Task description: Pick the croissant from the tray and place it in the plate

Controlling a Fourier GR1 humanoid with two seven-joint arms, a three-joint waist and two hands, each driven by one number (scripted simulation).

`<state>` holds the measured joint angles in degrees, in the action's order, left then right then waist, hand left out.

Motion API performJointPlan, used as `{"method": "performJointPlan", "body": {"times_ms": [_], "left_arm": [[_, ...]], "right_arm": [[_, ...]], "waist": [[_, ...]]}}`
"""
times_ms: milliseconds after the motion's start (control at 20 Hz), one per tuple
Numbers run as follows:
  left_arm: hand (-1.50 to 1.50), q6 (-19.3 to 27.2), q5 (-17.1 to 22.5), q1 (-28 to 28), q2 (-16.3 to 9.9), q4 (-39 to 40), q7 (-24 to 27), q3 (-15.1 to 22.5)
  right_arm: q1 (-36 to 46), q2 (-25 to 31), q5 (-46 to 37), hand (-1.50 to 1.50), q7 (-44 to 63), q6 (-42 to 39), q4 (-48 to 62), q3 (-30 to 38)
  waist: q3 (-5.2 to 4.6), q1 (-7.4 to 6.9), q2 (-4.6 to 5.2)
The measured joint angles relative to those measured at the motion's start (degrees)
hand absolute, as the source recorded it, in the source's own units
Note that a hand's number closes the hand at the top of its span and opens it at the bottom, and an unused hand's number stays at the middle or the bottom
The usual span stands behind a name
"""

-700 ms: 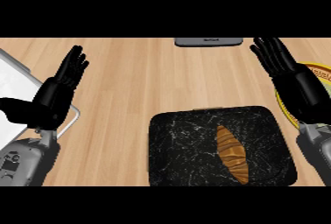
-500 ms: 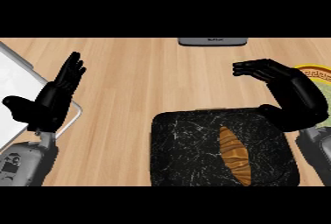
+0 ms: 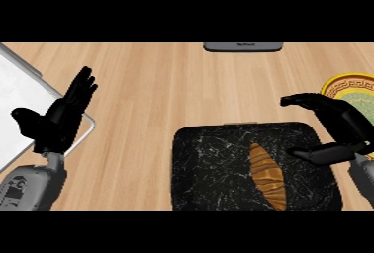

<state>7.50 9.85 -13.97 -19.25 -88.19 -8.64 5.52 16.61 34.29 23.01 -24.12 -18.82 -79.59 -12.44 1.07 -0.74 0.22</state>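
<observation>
croissant (image 3: 266, 174) lies on black tray (image 3: 211, 163), right of centre, long axis near-to-far, far tip tilted slightly left | right hand (image 3: 337, 129) over tray's right edge, fingers bent, holding nothing | plate (image 3: 349, 87) far right | left hand (image 3: 60, 118) resting open, fingers up

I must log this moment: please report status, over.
Left hand open, resting at left. Right hand open, beside tray. Croissant on tray, untouched. Plate at right edge, path unobstructed.
</observation>
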Motion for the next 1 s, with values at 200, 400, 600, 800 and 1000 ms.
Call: {"method": "performJointPlan", "body": {"times_ms": [200, 400, 600, 800, 1000], "left_arm": [[0.00, -0.4, 0.2, 1.7, 0.7, 1.6, -0.2, 0.4], [0.00, -0.8, 0.5, 2.2, 0.9, 2.5, -0.5, 0.2], [0.00, -0.3, -0.7, 3.6, 1.7, 4.8, 0.0, 0.0], [0.00, -1.4, -0.6, 3.8, 1.9, 5.2, 0.0, -0.5], [0.00, -1.5, -1.3, 3.7, 2.3, 6.4, 0.2, -0.9]], "right_arm": [[-2.0, 2.3, -7.0, -1.50, -10.5, -5.7, 5.1, -2.1], [-1.8, 4.7, -15.2, -1.50, -16.6, -5.5, 8.6, -4.2], [-0.2, 6.9, -20.3, -1.50, -18.3, -4.7, 10.5, -4.8], [0.9, 7.4, -24.1, -1.50, -16.8, -4.8, 8.9, -6.1], [1.6, 8.1, -27.8, -1.50, -14.1, -6.1, 7.0, -8.0]], "waist": [[-0.21, -0.16, 0.04], [-0.33, 0.02, -0.21], [-0.68, 0.24, -0.19], [-0.77, 0.52, -0.38], [-0.89, 0.67, -0.39]]}}
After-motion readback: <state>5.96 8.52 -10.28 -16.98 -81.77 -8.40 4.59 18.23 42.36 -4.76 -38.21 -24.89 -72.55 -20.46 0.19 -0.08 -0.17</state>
